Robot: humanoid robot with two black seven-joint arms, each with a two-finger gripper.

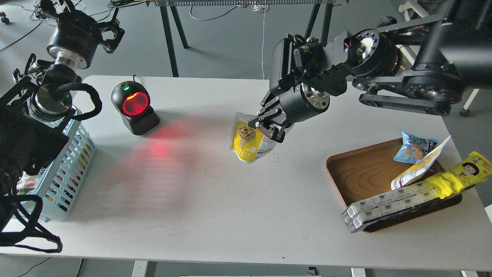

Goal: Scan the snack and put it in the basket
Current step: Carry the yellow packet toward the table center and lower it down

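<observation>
My right gripper (pixel 266 126) is shut on the top of the snack (pixel 246 142), a yellow and white pouch with a picture of beige nuts. It holds the pouch hanging above the middle of the white table, right of the scanner (pixel 134 107), whose window glows red. The light blue basket (pixel 67 169) stands at the table's left edge, partly hidden by my left arm. My left gripper (pixel 109 34) is raised at the far left, beyond the table's back edge; its fingers show dark and I cannot tell their state.
A brown wooden tray (pixel 361 173) at the right holds a small blue packet (pixel 413 148), a long yellow pack with a cartoon face (pixel 459 175), another yellow and white pouch (pixel 417 169) and a clear box strip (pixel 384 206). Red scanner light falls on the table (pixel 161 148).
</observation>
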